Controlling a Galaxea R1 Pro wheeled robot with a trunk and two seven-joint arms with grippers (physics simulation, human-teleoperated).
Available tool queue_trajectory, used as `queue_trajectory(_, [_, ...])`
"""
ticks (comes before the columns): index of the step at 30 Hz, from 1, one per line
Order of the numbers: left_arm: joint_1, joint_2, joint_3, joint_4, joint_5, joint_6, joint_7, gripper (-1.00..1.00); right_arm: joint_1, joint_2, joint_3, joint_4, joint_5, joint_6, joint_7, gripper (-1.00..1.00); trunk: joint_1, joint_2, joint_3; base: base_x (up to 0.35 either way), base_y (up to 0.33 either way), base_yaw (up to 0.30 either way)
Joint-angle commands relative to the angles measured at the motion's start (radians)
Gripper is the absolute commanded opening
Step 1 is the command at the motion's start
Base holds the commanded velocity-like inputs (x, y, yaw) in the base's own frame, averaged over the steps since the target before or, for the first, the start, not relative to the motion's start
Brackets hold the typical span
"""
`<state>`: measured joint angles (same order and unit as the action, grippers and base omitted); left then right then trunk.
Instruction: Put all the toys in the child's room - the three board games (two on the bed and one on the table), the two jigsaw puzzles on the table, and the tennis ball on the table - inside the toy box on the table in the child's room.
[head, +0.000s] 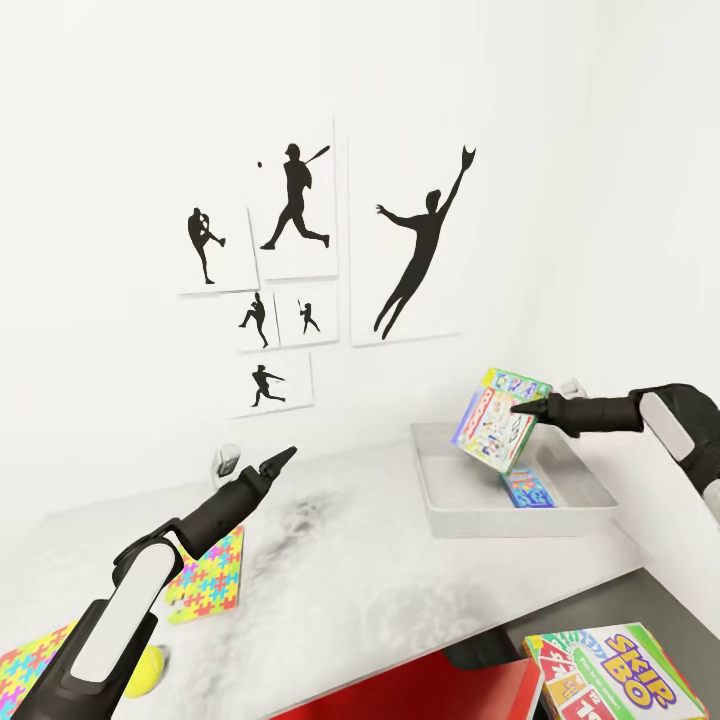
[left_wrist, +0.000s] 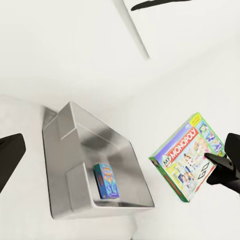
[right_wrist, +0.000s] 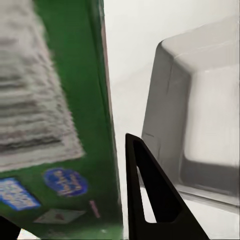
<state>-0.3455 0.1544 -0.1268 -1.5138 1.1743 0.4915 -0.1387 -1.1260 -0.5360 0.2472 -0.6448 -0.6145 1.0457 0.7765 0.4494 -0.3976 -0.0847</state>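
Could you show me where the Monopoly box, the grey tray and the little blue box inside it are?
White-green Monopoly game box (left_wrist: 189, 156): left wrist view, printed front face.
Shallow light-grey plastic tray (head: 437, 500): head view, near-left wall.
Small blue game box (left_wrist: 106, 181): left wrist view, top face, lying in the tray.

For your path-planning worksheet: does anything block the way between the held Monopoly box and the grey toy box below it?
Nothing visible does. The right gripper holds the Monopoly box tilted in the air above the toy box. A blue game box already lies inside, leaving bare floor beside it.
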Motion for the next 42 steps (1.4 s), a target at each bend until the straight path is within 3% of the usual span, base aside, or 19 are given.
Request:
queue_trajectory(1, [-0.001, 0.001, 0.0, 0.0, 0.005, 0.004, 0.0, 1.0, -0.036, -0.006, 0.054, 0.024, 0.003, 0.001, 0.021, -1.0, 0.001, -0.002, -0.002, 0.0, 0.0, 0.0])
queue_trajectory(3, [-0.001, 0.001, 0.0, 0.0, 0.005, 0.004, 0.0, 1.0, -0.101, -0.012, 0.139, 0.057, 0.012, 0.001, 0.04, -1.0, 0.001, -0.002, -0.002, 0.0, 0.0, 0.0])
queue_trajectory(6, [-0.001, 0.001, 0.0, 0.0, 0.005, 0.005, 0.001, 1.0, -0.193, -0.017, 0.233, 0.086, 0.037, 0.001, 0.059, -1.0, 0.001, -0.002, -0.002, 0.0, 0.0, 0.0])
queue_trajectory(9, [-0.001, 0.001, 0.0, 0.0, 0.006, 0.006, 0.0, 1.0, -0.254, -0.02, 0.298, 0.101, 0.071, 0.001, 0.075, -1.0, 0.001, -0.002, -0.002, 0.0, 0.0, 0.0])
queue_trajectory(12, [0.0, 0.002, 0.004, 0.006, 0.01, 0.007, -0.002, 1.0, -0.287, -0.023, 0.336, 0.109, 0.102, 0.001, 0.099, -1.0, 0.001, -0.002, -0.002, 0.0, 0.0, 0.0])
queue_trajectory(21, [0.008, 0.018, 0.024, 0.022, 0.031, 0.043, 0.028, 1.0, -0.312, -0.039, 0.369, 0.116, 0.187, -0.016, 0.174, -1.0, 0.001, -0.002, -0.002, 0.0, 0.0, 0.0])
queue_trajectory(25, [0.023, 0.023, 0.064, 0.02, 0.065, 0.106, 0.129, 1.0, -0.318, -0.051, 0.375, 0.123, 0.247, -0.074, 0.28, -1.0, 0.001, -0.002, -0.002, 0.0, 0.0, 0.0])
queue_trajectory(29, [0.043, 0.024, 0.105, 0.019, 0.07, 0.149, 0.203, 1.0, -0.32, -0.058, 0.375, 0.134, 0.295, -0.126, 0.338, -1.0, 0.001, -0.002, -0.002, 0.0, 0.0, 0.0])
queue_trajectory(42, [0.049, 0.02, 0.118, 0.01, 0.072, 0.174, 0.24, 1.0, -0.309, -0.06, 0.375, 0.14, 0.318, -0.228, 0.369, -1.0, 0.001, -0.002, -0.004, 0.0, 0.0, 0.0])
